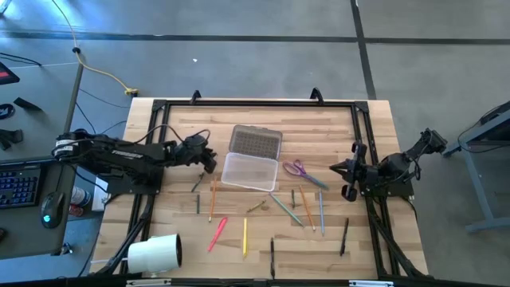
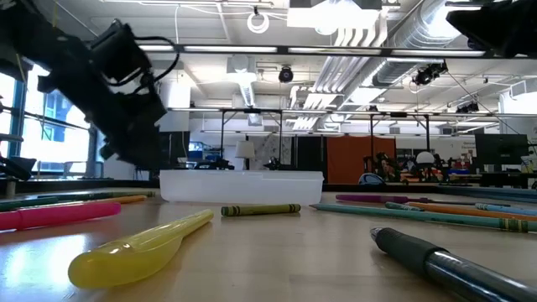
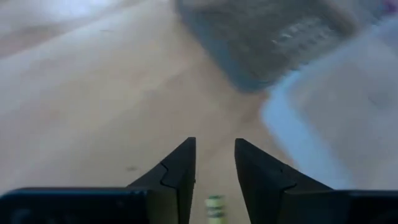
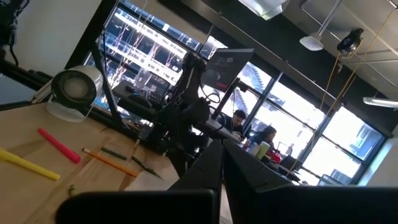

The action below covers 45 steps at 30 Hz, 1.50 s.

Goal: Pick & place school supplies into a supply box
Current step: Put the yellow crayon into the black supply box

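The supply box lies open mid-table, with its clear tray (image 1: 249, 171) nearer and its ribbed grey lid (image 1: 256, 142) laid back toward the far edge. Pencils and pens lie loose on the wood near it: an orange pencil (image 1: 213, 198), a pink marker (image 1: 217, 233), a yellow one (image 1: 245, 236), a teal pencil (image 1: 285, 209) and dark pens (image 1: 344, 237). The purple-handled scissors (image 1: 296, 168) lie to the tray's right. My left gripper (image 1: 205, 157) hovers open just left of the tray, above a short green pencil (image 3: 214, 208). My right gripper (image 1: 339, 167) waits shut at the table's right.
A big white cylinder roll (image 1: 155, 253) lies at the table's near left corner. A black frame (image 1: 255, 102) runs around the work area. In the low view a yellow marker (image 2: 143, 247), a green crayon (image 2: 261, 209) and a dark pen (image 2: 453, 260) lie in front of the tray (image 2: 242, 186).
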Available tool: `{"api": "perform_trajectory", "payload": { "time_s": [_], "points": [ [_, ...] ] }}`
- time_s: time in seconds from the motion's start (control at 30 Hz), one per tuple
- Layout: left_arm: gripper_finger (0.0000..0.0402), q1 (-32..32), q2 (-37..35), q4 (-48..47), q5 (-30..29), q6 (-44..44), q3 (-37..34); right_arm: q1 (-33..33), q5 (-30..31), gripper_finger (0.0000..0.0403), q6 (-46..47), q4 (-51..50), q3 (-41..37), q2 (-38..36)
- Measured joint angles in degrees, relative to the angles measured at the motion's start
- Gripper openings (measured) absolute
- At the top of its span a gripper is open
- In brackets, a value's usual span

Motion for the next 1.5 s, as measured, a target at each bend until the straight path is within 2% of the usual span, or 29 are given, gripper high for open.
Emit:
{"api": "perform_trajectory", "payload": {
  "time_s": [0.1,0.2,0.3,0.37,0.47,0.6,0.87,1.17,1.27,1.43,1.5],
  "points": [
    [0.0152,-0.02,-0.01,-11.75,4.69,1.18,5.22,0.01,0.00,0.0000,0.00,0.73,0.00,0.01],
    [0.0149,-1.40,0.76,-23.15,6.72,-1.17,8.61,0.02,0.00,0.0000,0.00,0.72,0.00,0.00],
    [0.0147,-4.51,0.76,-27.11,8.80,-4.58,9.04,0.01,0.00,0.0000,0.00,0.72,0.00,0.01],
    [0.0146,-7.24,0.76,-27.27,8.24,-6.40,9.05,0.00,0.02,0.0000,0.00,0.72,0.00,0.01],
    [0.0146,-10.23,0.76,-27.33,3.74,-7.54,9.10,0.00,0.00,0.0000,0.00,0.74,0.00,0.00],
    [0.0146,-11.28,0.76,-29.05,-1.09,-8.48,9.10,0.00,0.00,0.0000,0.00,1.41,0.00,0.00],
    [0.0146,-11.24,2.31,-29.12,-1.38,-11.09,9.15,0.00,0.00,0.0000,0.00,1.74,0.00,0.00],
    [0.0142,-11.28,10.94,-26.36,-2.20,-13.50,9.36,0.00,0.11,0.0000,0.00,1.68,0.00,0.02],
    [0.0120,-11.29,12.99,-26.11,-2.66,-16.79,9.51,0.01,0.14,0.0000,0.00,1.56,0.00,0.01],
    [0.0038,-11.28,13.31,-24.46,-3.24,-17.64,9.41,0.00,0.15,0.0000,0.00,1.57,0.00,0.01],
    [0.0024,-11.21,12.93,-22.57,-3.36,-17.66,9.32,0.00,0.15,0.0000,0.00,1.53,0.00,0.02]
  ]
}}
